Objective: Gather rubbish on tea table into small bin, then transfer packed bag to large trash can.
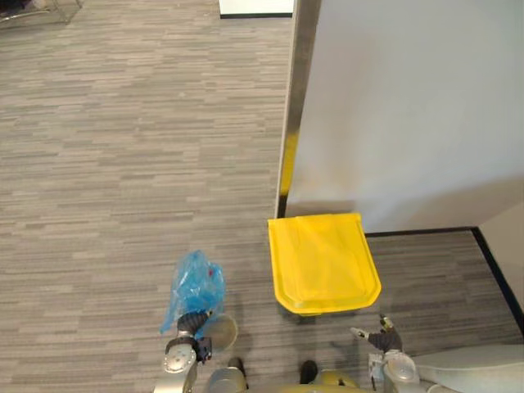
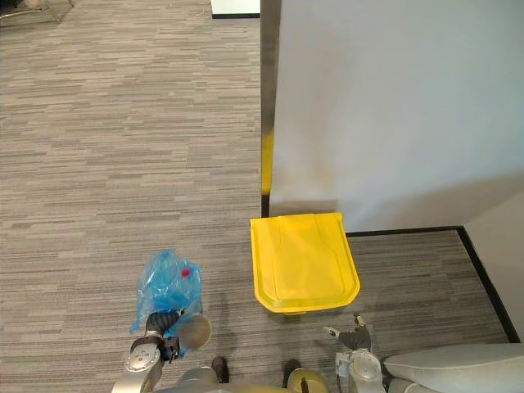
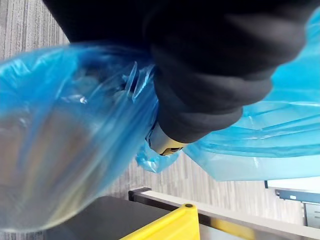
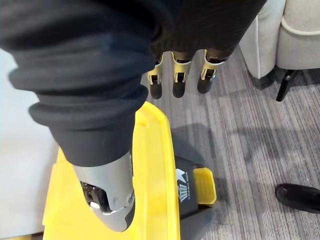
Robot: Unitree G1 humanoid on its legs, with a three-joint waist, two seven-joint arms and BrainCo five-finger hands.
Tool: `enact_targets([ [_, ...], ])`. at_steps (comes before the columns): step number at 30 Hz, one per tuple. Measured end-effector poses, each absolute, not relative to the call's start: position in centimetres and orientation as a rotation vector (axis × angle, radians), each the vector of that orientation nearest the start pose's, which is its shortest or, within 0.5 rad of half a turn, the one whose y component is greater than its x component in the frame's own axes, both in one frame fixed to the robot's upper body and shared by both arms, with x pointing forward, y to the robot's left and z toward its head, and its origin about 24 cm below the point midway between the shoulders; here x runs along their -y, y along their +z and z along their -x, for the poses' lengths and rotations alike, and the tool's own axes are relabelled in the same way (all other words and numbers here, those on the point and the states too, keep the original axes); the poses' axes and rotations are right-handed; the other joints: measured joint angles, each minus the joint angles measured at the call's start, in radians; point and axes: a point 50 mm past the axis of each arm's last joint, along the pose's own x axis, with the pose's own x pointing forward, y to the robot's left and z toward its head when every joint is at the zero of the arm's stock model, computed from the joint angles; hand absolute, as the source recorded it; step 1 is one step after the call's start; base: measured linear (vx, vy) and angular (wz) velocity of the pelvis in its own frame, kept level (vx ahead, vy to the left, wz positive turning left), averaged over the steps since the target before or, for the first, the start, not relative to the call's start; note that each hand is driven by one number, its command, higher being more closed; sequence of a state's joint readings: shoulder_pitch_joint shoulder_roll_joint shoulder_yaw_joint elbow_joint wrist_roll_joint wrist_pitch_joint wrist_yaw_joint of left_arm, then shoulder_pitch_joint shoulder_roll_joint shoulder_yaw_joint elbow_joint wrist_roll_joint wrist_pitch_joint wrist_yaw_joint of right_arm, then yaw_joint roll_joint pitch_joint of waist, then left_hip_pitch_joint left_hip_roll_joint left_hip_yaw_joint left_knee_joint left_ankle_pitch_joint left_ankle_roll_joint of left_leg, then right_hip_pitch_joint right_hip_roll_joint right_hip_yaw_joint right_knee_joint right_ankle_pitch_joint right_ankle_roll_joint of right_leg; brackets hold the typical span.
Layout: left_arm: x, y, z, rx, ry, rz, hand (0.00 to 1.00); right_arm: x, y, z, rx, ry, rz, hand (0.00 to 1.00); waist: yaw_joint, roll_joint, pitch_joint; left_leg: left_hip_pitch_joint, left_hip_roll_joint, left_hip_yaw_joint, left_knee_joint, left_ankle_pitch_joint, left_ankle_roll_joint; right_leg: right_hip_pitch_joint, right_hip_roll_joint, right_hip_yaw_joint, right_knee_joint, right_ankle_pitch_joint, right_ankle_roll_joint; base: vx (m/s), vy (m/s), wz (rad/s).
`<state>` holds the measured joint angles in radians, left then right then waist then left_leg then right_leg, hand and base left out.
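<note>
Left of the closed yellow-lidded large trash can [image 1: 323,260], a translucent blue plastic bag [image 1: 195,282] hangs above the grey carpet floor [image 1: 123,164], the left hand [image 1: 190,323] curled tight round its bunched top. Beside the lid's front corner, the right hand [image 1: 381,336] hovers with fingers [image 4: 180,86] straight, holding nothing.

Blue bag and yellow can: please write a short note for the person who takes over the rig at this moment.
Left hand: shut on the blue bag at its neck, left of the large trash can.
Right hand: open, empty, by the can's front.
Done: bag packed, carried to the can.
Left: yellow lid is closed; probably open it, perhaps by the pedal, then drop the bag in.
</note>
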<state>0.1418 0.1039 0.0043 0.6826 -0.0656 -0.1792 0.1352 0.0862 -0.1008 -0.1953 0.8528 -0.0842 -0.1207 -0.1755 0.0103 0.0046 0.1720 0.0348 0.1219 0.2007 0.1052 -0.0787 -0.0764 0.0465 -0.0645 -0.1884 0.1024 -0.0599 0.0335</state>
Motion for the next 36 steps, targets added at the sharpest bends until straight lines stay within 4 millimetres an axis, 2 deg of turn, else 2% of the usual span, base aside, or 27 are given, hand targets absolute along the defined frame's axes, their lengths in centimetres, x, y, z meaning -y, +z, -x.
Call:
enact_targets([
  [4, -19.9, -11.4, -14.6, -0.659, 0.229, -0.081, 1.0, 22.6, -12.8, -14.1, -0.798, -0.356, 0.171, 0.0, 0.003, -0.002, -0.001, -0.002, -0.001, 0.014, -0.011, 0.003, 0.004, -0.019, 0.001, 0.023, 0.003, 0.006, 0.008, -0.11, 0.007, -0.13],
  [6, -20.1, -11.7, -14.0, -0.681, 0.232, -0.086, 1.0, 22.4, -12.7, -14.3, -0.793, -0.353, 0.168, 0.0, 0.002, -0.005, -0.004, -0.006, -0.008, 0.024, -0.037, 0.014, 0.017, -0.042, -0.001, 0.034, 0.003, 0.007, 0.01, -0.17, 0.009, -0.2],
  [9, -20.3, -11.8, -13.8, -0.687, 0.235, -0.093, 1.0, 22.3, -12.9, -14.1, -0.81, -0.352, 0.163, 0.0, 0.003, -0.013, -0.004, -0.009, -0.023, 0.029, -0.059, 0.037, 0.026, -0.064, -0.011, 0.053, 0.002, 0.014, 0.019, -0.17, 0.011, -0.15],
  [12, -20.6, -11.7, -13.8, -0.686, 0.237, -0.1, 1.0, 22.1, -12.9, -14.1, -0.812, -0.35, 0.16, 0.0, 0.003, -0.028, -0.005, -0.036, -0.036, 0.045, -0.032, 0.031, 0.033, -0.107, -0.024, 0.064, 0.041, 0.0, 0.038, -0.19, 0.033, -0.13],
  [13, -20.6, -11.6, -13.9, -0.681, 0.236, -0.099, 1.0, 22.1, -12.9, -14.2, -0.81, -0.35, 0.161, 0.0, 0.003, -0.036, -0.005, -0.068, -0.038, 0.049, 0.014, 0.012, 0.049, -0.137, -0.033, 0.073, 0.079, -0.014, 0.041, -0.17, 0.048, -0.06],
  [14, -20.5, -11.6, -13.9, -0.679, 0.235, -0.098, 1.0, 22.2, -12.9, -14.3, -0.81, -0.351, 0.162, 0.0, 0.003, -0.044, -0.001, -0.098, -0.039, 0.052, 0.079, -0.019, 0.056, -0.163, -0.047, 0.077, 0.13, -0.039, 0.065, -0.15, 0.064, -0.06],
  [16, -20.6, -11.4, -14.0, -0.667, 0.235, -0.098, 1.0, 22.2, -12.8, -14.4, -0.81, -0.35, 0.162, 0.0, 0.003, -0.053, 0.01, -0.115, -0.037, 0.048, 0.156, -0.067, 0.061, -0.174, -0.065, 0.065, 0.197, -0.065, 0.08, -0.14, 0.068, -0.01],
  [17, -20.7, -11.2, -13.9, -0.657, 0.236, -0.103, 1.0, 22.1, -12.9, -14.3, -0.812, -0.354, 0.157, 0.0, 0.003, -0.067, 0.015, -0.111, -0.048, 0.031, 0.162, -0.083, 0.065, -0.166, -0.1, 0.034, 0.225, -0.068, 0.104, -0.13, 0.141, 0.41],
  [18, -20.9, -9.9, -15.4, -0.583, 0.23, -0.109, 1.0, 22.1, -12.6, -14.7, -0.795, -0.364, 0.153, 0.0, -0.01, -0.093, 0.041, -0.126, -0.09, 0.015, 0.313, -0.14, 0.121, -0.197, -0.157, -0.019, 0.332, -0.065, 0.179, -0.14, 0.153, 0.22],
  [19, -20.3, -9.6, -16.2, -0.553, 0.226, -0.089, 1.0, 23.3, -11.8, -15.9, -0.75, -0.384, 0.179, 0.0, 0.012, -0.016, 0.093, -0.099, -0.02, 0.053, 0.402, -0.257, 0.118, -0.295, -0.165, -0.052, 0.526, -0.078, 0.193, -0.19, 0.213, -0.23],
  [20, -20.7, -9.5, -16.7, -0.555, 0.23, -0.1, 1.0, 23.2, -11.3, -17.2, -0.718, -0.38, 0.18, 0.0, 0.029, -0.021, 0.111, -0.091, -0.016, 0.061, 0.455, -0.292, 0.139, -0.345, -0.16, -0.035, 0.461, -0.095, 0.169, -0.26, 0.151, -0.58],
  [21, -20.9, -9.4, -17.0, -0.55, 0.229, -0.111, 1.0, 23.0, -11.3, -17.2, -0.718, -0.374, 0.182, 0.0, 0.027, -0.013, 0.115, -0.107, -0.017, 0.064, 0.474, -0.303, 0.146, -0.361, -0.157, -0.053, 0.369, -0.072, 0.164, -0.22, 0.116, -0.14],
  [22, -21.1, -9.1, -17.7, -0.53, 0.225, -0.119, 1.0, 22.9, -11.4, -17.0, -0.725, -0.368, 0.188, 0.0, 0.015, -0.026, 0.116, -0.116, -0.018, 0.059, 0.502, -0.317, 0.153, -0.365, -0.166, -0.083, 0.236, -0.036, 0.164, -0.12, 0.029, 0.43],
  [23, -21.2, -8.8, -18.0, -0.517, 0.229, -0.119, 1.0, 22.9, -11.5, -16.9, -0.735, -0.368, 0.19, 0.0, 0.006, -0.033, 0.125, -0.114, -0.019, 0.044, 0.529, -0.339, 0.146, -0.365, -0.159, -0.092, 0.184, -0.017, 0.154, -0.01, -0.023, 0.49],
  [24, -21.2, -8.8, -18.1, -0.515, 0.234, -0.12, 1.0, 23.0, -11.7, -16.5, -0.751, -0.371, 0.192, 0.0, 0.007, -0.037, 0.124, -0.109, -0.02, 0.036, 0.551, -0.364, 0.134, -0.364, -0.139, -0.077, 0.15, -0.009, 0.161, 0.08, -0.061, 0.31],
  [25, -21.4, -8.8, -18.1, -0.515, 0.24, -0.129, 1.0, 23.0, -11.9, -15.9, -0.765, -0.373, 0.193, 0.0, 0.012, -0.041, 0.121, -0.108, -0.029, 0.02, 0.57, -0.387, 0.125, -0.363, -0.114, -0.041, 0.136, 0.003, 0.147, 0.13, -0.069, 0.26],
  [26, -21.4, -8.7, -18.1, -0.513, 0.242, -0.13, 1.0, 23.1, -12.0, -15.6, -0.771, -0.376, 0.195, 0.0, 0.012, -0.046, 0.119, -0.109, -0.033, 0.007, 0.577, -0.398, 0.123, -0.361, -0.101, -0.006, 0.136, 0.023, 0.12, 0.2, -0.093, 0.36],
  [30, -21.0, -8.7, -18.4, -0.507, 0.239, -0.122, 1.0, 23.6, -12.0, -14.2, -0.781, -0.417, 0.178, 0.0, 0.008, -0.047, 0.114, -0.106, -0.036, -0.079, 0.536, -0.405, 0.096, -0.383, -0.034, 0.104, 0.2, 0.007, 0.092, 0.28, -0.13, 0.44],
  [33, -20.3, -8.7, -18.5, -0.506, 0.232, -0.102, 1.0, 23.7, -12.5, -12.5, -0.819, -0.474, 0.13, 0.0, 0.006, -0.023, 0.108, -0.083, -0.021, -0.132, 0.485, -0.403, 0.064, -0.394, -0.024, 0.077, 0.269, -0.015, 0.071, 0.35, -0.156, 0.45],
  [34, -20.2, -8.8, -18.5, -0.507, 0.233, -0.097, 1.0, 23.5, -12.6, -12.5, -0.821, -0.472, 0.122, 0.0, 0.006, -0.017, 0.103, -0.067, -0.013, -0.145, 0.456, -0.396, 0.051, -0.397, -0.021, 0.063, 0.3, -0.045, 0.06, 0.34, -0.152, 0.27],
  [35, -20.3, -8.8, -18.4, -0.51, 0.235, -0.096, 1.0, 23.0, -12.7, -12.5, -0.822, -0.468, 0.107, 0.0, 0.006, -0.015, 0.099, -0.04, -0.002, -0.15, 0.417, -0.387, 0.035, -0.395, -0.02, 0.047, 0.329, -0.077, 0.031, 0.44, -0.176, 0.24],
  [36, -20.3, -8.9, -18.3, -0.513, 0.235, -0.096, 1.0, 22.7, -12.6, -12.8, -0.815, -0.465, 0.098, 0.0, 0.006, -0.013, 0.093, -0.028, 0.003, -0.153, 0.4, -0.383, 0.027, -0.394, -0.018, 0.043, 0.339, -0.093, 0.025, 0.37, -0.139, 0.14],
])
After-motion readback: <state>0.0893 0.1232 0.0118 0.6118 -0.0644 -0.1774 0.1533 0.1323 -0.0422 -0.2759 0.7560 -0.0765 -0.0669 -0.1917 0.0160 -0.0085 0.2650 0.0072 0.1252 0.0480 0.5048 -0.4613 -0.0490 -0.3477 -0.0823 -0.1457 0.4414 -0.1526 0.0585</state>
